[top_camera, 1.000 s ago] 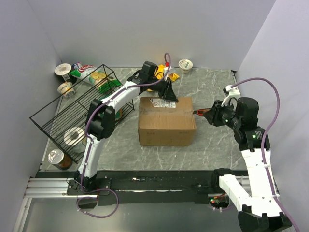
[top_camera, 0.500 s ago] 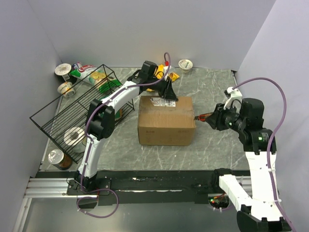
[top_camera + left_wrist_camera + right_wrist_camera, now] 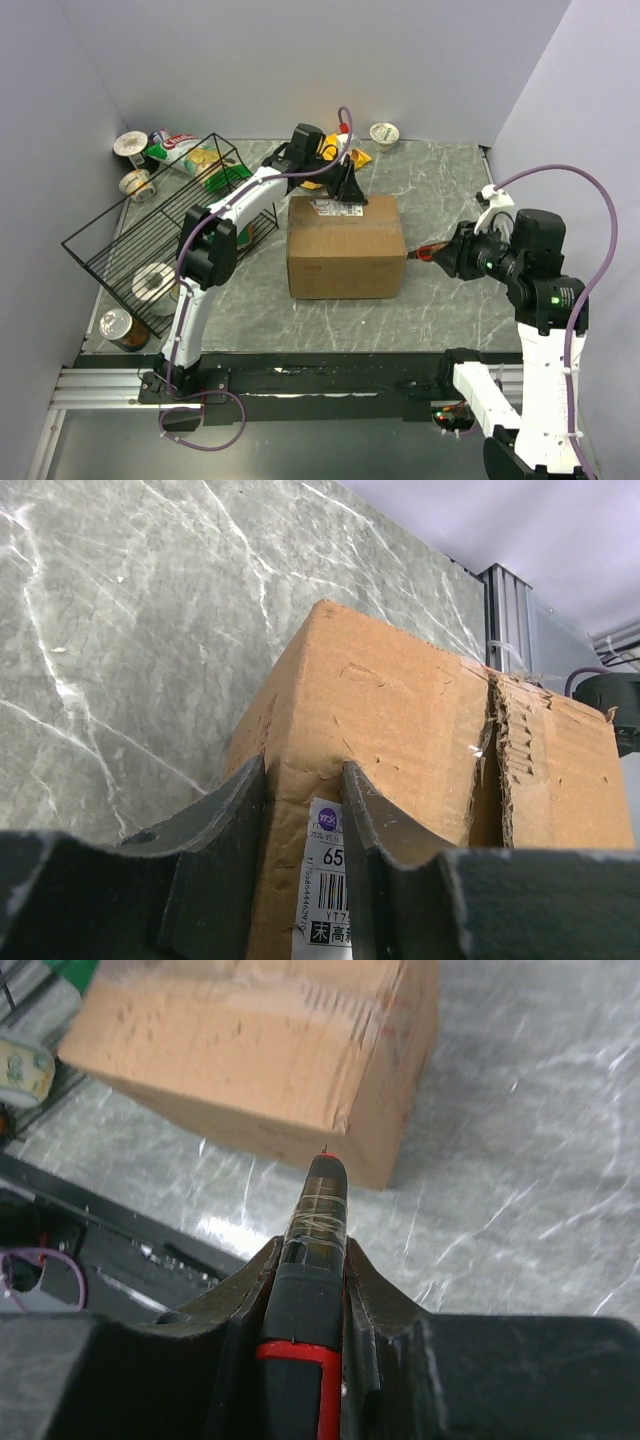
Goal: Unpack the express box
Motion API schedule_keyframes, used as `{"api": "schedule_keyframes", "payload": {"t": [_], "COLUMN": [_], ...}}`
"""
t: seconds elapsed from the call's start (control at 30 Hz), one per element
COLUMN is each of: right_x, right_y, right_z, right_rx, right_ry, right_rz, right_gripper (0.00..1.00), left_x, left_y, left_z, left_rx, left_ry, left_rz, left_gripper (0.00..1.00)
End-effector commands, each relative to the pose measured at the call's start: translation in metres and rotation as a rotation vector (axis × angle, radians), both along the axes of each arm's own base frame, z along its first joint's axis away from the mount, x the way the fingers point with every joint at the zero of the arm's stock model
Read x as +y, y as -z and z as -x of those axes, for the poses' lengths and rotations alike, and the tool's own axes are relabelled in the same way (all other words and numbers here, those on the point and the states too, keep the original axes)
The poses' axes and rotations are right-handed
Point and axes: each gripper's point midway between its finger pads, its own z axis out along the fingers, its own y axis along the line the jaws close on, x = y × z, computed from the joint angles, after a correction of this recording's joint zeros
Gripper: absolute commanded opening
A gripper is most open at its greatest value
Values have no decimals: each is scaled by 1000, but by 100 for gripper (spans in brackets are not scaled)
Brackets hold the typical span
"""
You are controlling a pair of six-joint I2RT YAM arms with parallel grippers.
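The express box is a brown cardboard carton with a white label, standing mid-table. My left gripper reaches over from the back and is shut on the box's far top edge. In the left wrist view its fingers straddle that edge with the label between them. The taped top seam looks ragged and split. My right gripper is shut on a black and red cutter. The cutter tip points at the box's right side, close to its near corner.
A black wire basket lies tilted to the left of the box, with a white round lid under it. Cups, a snack bag and a can sit along the left wall. Another cup stands at the back.
My right arm has drawn back toward the near right. The cutter tip has slid from the box's top right edge down toward its near right corner. The left gripper and box hold still.
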Motion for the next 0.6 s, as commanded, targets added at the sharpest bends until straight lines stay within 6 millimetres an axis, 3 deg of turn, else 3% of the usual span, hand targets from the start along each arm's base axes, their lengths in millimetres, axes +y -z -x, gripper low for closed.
{"api": "schedule_keyframes", "payload": {"t": [0.0,0.13,0.17,0.2,0.4,0.57], "right_x": [-12,-28,-29,-31,-27,-21], "right_y": [-38,-50,-62,-52,-34,-32], "right_z": [-32,-68,-80,-89,-139,-150], "right_rx": [-181,-285,-359,-350,-342,-329], "right_ry": [65,116,122,125,151,131], "right_rz": [27,85,89,86,-14,-54], "right_gripper": [0,0,0,0,0,0], "left_x": [24,23,23,24,28,29], "left_y": [60,48,47,46,47,46], "left_z": [-19,-15,-14,-14,-12,-9], "left_rx": [-21,-57,-58,-62,-65,-63], "left_ry": [-120,-109,-109,-109,-119,-118], "left_rz": [-197,-195,-195,-197,-211,-214], "left_gripper": [1,1,1,1,1,1]}}
